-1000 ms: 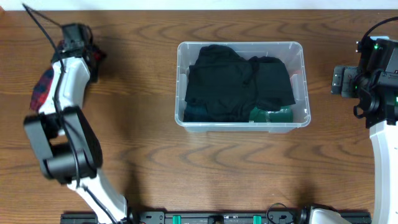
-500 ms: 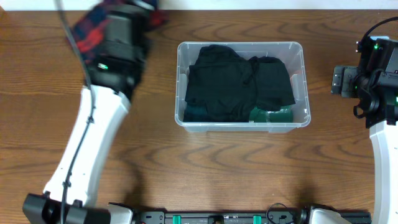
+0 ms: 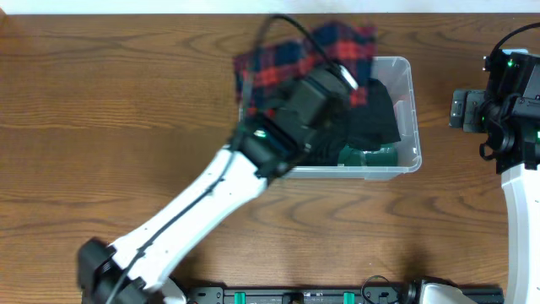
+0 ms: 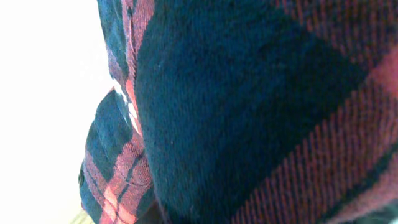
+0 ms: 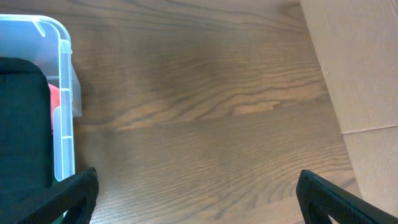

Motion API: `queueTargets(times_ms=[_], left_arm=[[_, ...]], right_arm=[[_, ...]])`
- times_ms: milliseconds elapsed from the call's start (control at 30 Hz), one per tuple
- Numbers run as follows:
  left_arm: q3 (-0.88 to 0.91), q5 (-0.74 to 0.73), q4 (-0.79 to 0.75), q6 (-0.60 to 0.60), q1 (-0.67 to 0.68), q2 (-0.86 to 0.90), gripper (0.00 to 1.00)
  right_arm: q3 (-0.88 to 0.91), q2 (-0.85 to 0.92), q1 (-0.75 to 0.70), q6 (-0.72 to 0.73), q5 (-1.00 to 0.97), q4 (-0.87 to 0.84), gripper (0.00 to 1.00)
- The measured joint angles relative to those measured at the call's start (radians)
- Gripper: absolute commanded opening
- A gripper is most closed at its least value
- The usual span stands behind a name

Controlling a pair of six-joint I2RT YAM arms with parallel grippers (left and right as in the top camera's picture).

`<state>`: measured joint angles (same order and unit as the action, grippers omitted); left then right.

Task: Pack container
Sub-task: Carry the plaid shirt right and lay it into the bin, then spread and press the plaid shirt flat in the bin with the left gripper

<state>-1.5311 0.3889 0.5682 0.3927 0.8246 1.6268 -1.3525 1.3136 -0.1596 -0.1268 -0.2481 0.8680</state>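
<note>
Over one container (image 3: 413,127), left gripper (image 3: 341,73) apparently holds one plaid cloth (image 3: 283,63); right gripper (image 5: 198,182) spread wide.

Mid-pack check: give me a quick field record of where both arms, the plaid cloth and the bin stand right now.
left arm: stretched over the left half of the container
plaid cloth: at the left arm's tip, spread over the container's back-left corner and rim
left pincer: at the cloth, grip not visible
right pincer: open, empty, over the table right of the container
contents: black clothes, green item at the front wall
</note>
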Motion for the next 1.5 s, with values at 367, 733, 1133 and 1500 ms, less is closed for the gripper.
queueTargets(times_ms=[367,733,1133,1500], left_arm=[[0.0,-0.001,0.0,0.0,0.119,0.197,0.06],[0.0,0.003,-0.053,-0.039,0.11,0.208,0.06],[0.0,0.156,-0.035,0.03,0.098,0.208,0.06],[0.0,0.193,-0.003,0.028,0.097,0.208,0.06]], right_arm=[[0.0,0.0,0.0,0.0,0.0,0.0,0.99],[0.0,0.0,0.0,0.0,0.0,0.0,0.99],[0.0,0.0,0.0,0.0,0.0,0.0,0.99],[0.0,0.0,0.0,0.0,0.0,0.0,0.99]])
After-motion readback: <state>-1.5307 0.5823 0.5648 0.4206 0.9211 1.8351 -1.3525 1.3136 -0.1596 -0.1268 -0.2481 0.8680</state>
